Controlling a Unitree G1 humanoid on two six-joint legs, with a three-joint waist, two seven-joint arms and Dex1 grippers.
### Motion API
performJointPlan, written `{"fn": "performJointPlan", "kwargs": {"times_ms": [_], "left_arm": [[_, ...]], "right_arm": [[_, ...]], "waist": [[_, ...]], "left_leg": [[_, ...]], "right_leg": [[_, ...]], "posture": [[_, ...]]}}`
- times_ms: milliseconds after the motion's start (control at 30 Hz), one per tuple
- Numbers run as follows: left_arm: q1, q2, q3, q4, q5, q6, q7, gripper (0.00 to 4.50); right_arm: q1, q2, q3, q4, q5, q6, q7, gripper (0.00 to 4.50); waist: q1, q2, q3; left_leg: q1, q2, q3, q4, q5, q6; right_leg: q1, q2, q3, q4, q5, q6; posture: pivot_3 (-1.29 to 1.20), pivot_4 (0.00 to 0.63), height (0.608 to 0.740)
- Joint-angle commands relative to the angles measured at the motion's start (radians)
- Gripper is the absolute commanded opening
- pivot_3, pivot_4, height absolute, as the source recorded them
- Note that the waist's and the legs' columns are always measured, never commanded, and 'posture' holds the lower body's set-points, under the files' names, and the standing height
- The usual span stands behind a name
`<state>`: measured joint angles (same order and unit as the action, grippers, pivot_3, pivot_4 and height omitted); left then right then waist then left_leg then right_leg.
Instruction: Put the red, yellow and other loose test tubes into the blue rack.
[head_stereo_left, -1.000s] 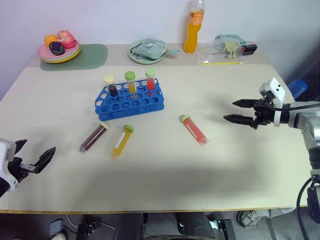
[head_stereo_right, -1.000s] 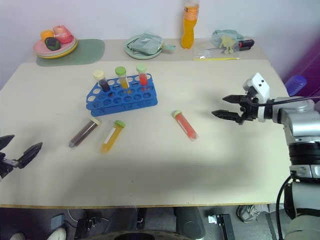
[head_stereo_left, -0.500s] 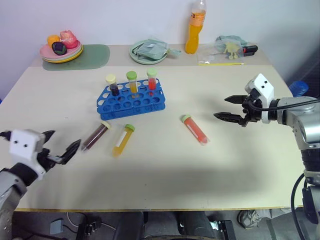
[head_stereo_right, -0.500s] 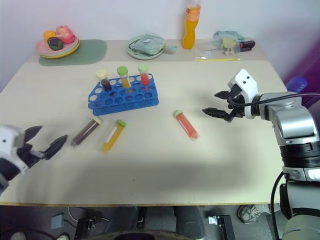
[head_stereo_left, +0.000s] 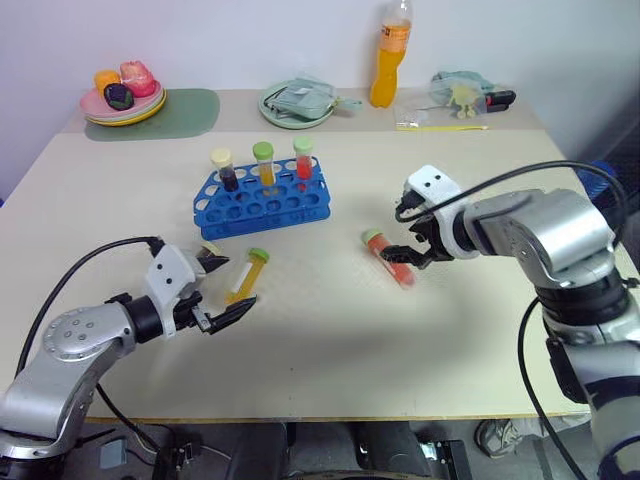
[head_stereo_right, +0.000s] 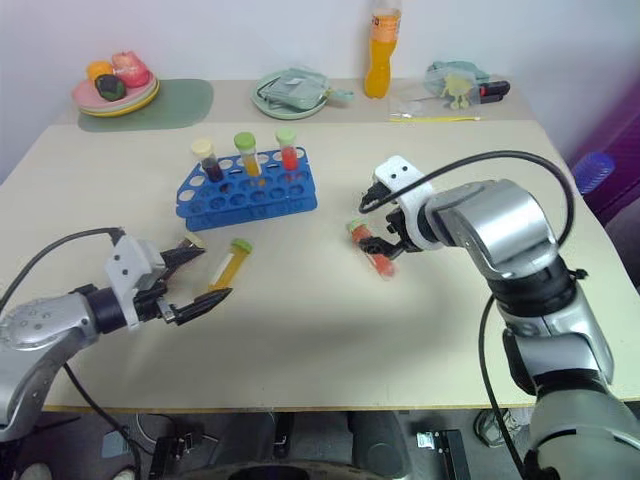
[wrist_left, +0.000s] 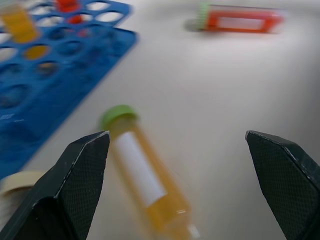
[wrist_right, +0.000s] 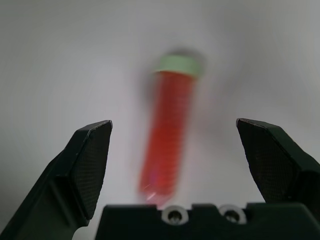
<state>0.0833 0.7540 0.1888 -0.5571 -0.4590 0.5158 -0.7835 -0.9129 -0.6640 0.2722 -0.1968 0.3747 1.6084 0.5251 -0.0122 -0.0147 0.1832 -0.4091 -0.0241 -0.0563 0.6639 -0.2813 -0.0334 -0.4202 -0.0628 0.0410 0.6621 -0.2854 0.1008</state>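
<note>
The blue rack (head_stereo_left: 262, 197) stands at mid-table with three capped tubes upright in its back row. A yellow tube (head_stereo_left: 245, 280) lies in front of it, and my left gripper (head_stereo_left: 234, 282) is open right beside it, one finger to each side in the left wrist view (wrist_left: 177, 145). A dark tube's cream cap (head_stereo_right: 190, 241) peeks out behind that gripper. The red tube (head_stereo_left: 390, 259) lies to the right of the rack. My right gripper (head_stereo_left: 402, 250) hangs open just over it, pointing down, and the tube (wrist_right: 170, 135) lies between the spread fingers without touching them.
Along the back edge stand a plate of toy fruit (head_stereo_left: 120, 100) on a green mat (head_stereo_left: 175, 112), a plate with a packet (head_stereo_left: 297, 103), an orange bottle (head_stereo_left: 386, 55) and some bags (head_stereo_left: 455, 95). Bare tabletop stretches along the front.
Both arms swung inward. The left gripper came from the front left edge to the yellow tube. The right gripper moved left and tipped down over the red tube. Both stayed open.
</note>
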Motion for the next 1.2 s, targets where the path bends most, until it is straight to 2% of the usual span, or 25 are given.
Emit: {"fn": "performJointPlan", "kwargs": {"times_ms": [33,200,367,667,767,867,933,967,1100,1200], "left_arm": [[0.0,0.002,-0.017,-0.043,0.004,-0.018,-0.001,4.49],[0.022,-0.011,-0.036,-0.098,0.001,-0.006,0.022,4.49],[0.047,-0.016,-0.035,-0.137,-0.005,0.005,0.039,4.49],[0.08,-0.017,-0.025,-0.151,-0.006,-0.003,0.056,4.49],[0.084,-0.016,-0.029,-0.148,-0.004,-0.01,0.057,4.5],[0.078,-0.015,-0.032,-0.142,-0.002,-0.013,0.057,4.5],[0.073,-0.014,-0.034,-0.137,-0.001,-0.015,0.057,4.5],[0.073,-0.013,-0.033,-0.136,-0.001,-0.016,0.055,4.5],[0.074,-0.01,-0.03,-0.132,0.002,-0.019,0.052,4.5],[0.079,-0.012,-0.023,-0.133,0.003,-0.018,0.057,4.5]], "right_arm": [[-0.06,0.022,0.003,0.086,0.07,0.006,-0.084,4.41],[-0.141,0.129,0.022,0.248,0.14,0.006,-0.226,4.41],[-0.188,0.173,0.039,0.37,0.212,0.006,-0.344,4.41],[-0.188,0.138,0.114,0.393,0.368,0.006,-0.488,4.41],[-0.191,0.123,0.127,0.396,0.435,0.006,-0.521,3.56],[-0.197,0.116,0.134,0.411,0.511,0.006,-0.564,2.17],[-0.198,0.111,0.135,0.427,0.566,0.006,-0.599,1.03],[-0.196,0.109,0.132,0.434,0.588,0.006,-0.623,0.77],[-0.194,0.109,0.12,0.427,0.638,0.006,-0.691,0.76],[-0.199,0.122,0.067,0.368,0.646,0.006,-0.687,0.76]], "waist": [[-0.002,0.0,0.0],[-0.012,0.0,0.0],[-0.005,0.0,0.0],[-0.008,0.0,0.0],[-0.007,0.0,0.0],[-0.008,0.0,0.0],[-0.008,0.0,0.0],[-0.008,0.0,0.0],[-0.007,0.0,0.0],[-0.007,0.0,0.0]], "left_leg": [[0.0,0.0,0.0,0.0,0.0,0.0],[0.0,0.0,0.001,0.0,0.0,0.0],[0.0,0.0,0.001,0.0,0.0,0.0],[0.0,0.0,0.001,0.001,0.0,0.0],[0.0,0.0,0.001,0.001,0.0,0.0],[0.0,0.0,0.001,0.001,0.0,0.0],[0.0,0.001,0.001,0.001,0.0,0.0],[0.0,0.001,0.001,0.001,0.0,0.0],[0.0,0.001,0.001,0.001,0.0,0.0],[0.0,0.001,0.002,0.001,0.0,0.001]], "right_leg": [[0.0,0.0,0.0,0.0,0.0,0.0],[-0.002,0.001,0.0,0.002,0.0,0.0],[-0.002,0.001,0.0,0.003,0.0,0.0],[-0.002,0.002,0.0,0.003,0.0,0.0],[-0.002,0.002,0.0,0.003,0.0,0.0],[-0.002,0.003,0.0,0.003,0.0,0.0],[-0.002,0.003,0.0,0.003,0.0,0.0],[-0.002,0.003,0.0,0.003,0.0,0.0],[-0.002,0.003,0.0,0.003,0.0,0.0],[-0.002,0.003,0.0,0.003,0.0,0.0]], "posture": [[0.0,0.15,0.729],[0.0,0.15,0.729],[0.0,0.15,0.729],[0.0,0.15,0.729],[0.0,0.15,0.729],[0.0,0.15,0.729],[0.0,0.15,0.729],[0.0,0.15,0.729],[0.0,0.15,0.729],[0.0,0.15,0.729]]}}
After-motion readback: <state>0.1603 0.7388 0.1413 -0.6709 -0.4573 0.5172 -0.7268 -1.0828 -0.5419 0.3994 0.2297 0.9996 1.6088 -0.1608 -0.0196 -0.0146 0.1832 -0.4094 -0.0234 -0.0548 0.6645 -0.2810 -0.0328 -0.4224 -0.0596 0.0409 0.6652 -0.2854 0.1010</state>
